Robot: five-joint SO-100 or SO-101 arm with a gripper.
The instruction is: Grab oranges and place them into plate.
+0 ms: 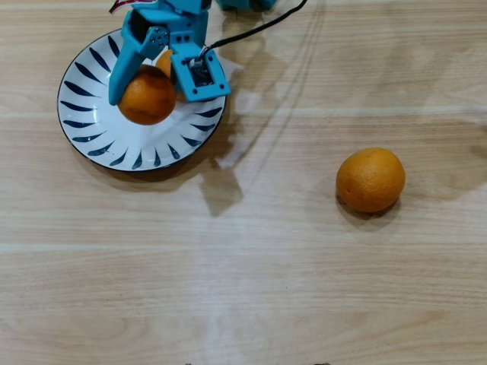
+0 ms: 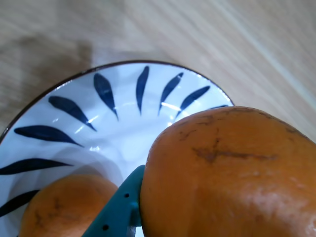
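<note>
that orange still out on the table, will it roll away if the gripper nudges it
Probably yes. The lone orange is nearly round and sits on bare, smooth wood with nothing beside it, so a sideways nudge would likely send it rolling. Its dimpled skin should give some grip, and it looks firm, much like the one held in the gripper over the plate.

In the overhead view the blue gripper (image 1: 144, 76) covers most of a second orange (image 1: 163, 62) on the plate (image 1: 91, 122), the arm runs off the top edge, and in the wrist view the held orange (image 2: 232, 173) is cropped at right and bottom.
</note>
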